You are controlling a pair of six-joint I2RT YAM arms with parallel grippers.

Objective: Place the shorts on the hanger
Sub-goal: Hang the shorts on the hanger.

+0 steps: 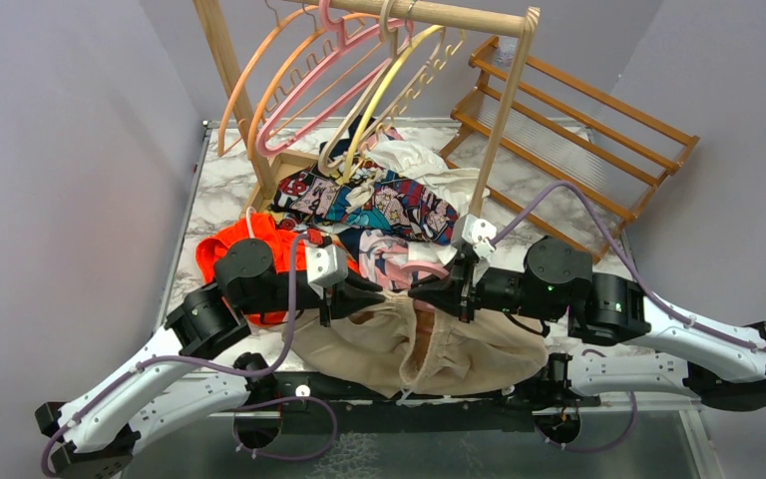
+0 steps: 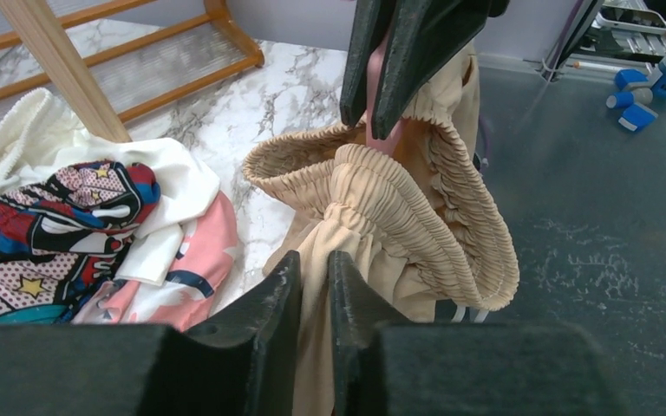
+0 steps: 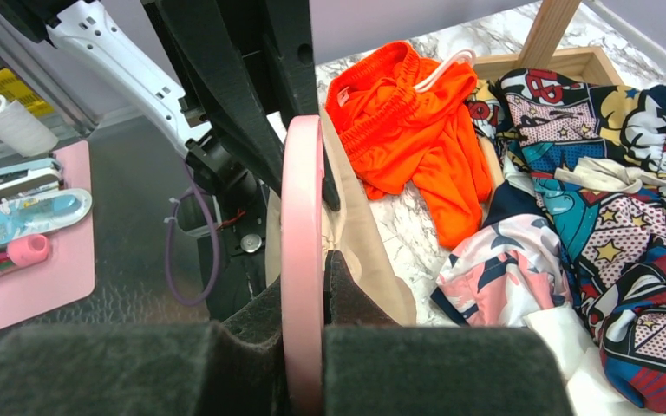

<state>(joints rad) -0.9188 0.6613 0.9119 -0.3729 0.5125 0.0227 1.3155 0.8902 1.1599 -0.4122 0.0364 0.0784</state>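
Observation:
The beige shorts point(image 1: 439, 344) hang bunched over the table's near edge between my two arms. In the left wrist view their gathered waistband point(image 2: 416, 208) gapes open. My left gripper point(image 2: 314, 262) is shut on a fold of the shorts' fabric just below that band. My right gripper point(image 3: 308, 273) is shut on the pink hanger point(image 3: 302, 199), which stands on edge between its fingers. From the left wrist, the right gripper point(image 2: 381, 65) points down into the waistband opening with the hanger point(image 2: 380, 104) in it. In the top view the left gripper point(image 1: 379, 289) and right gripper point(image 1: 421, 291) nearly meet above the shorts.
A bright orange garment point(image 1: 249, 249) lies left of the shorts, a comic-print cloth point(image 1: 379, 205) and pink-white clothes behind. A wooden rail point(image 1: 459, 15) at the back carries orange, pink and yellow hangers. A slatted wooden shelf point(image 1: 578, 130) leans at the back right.

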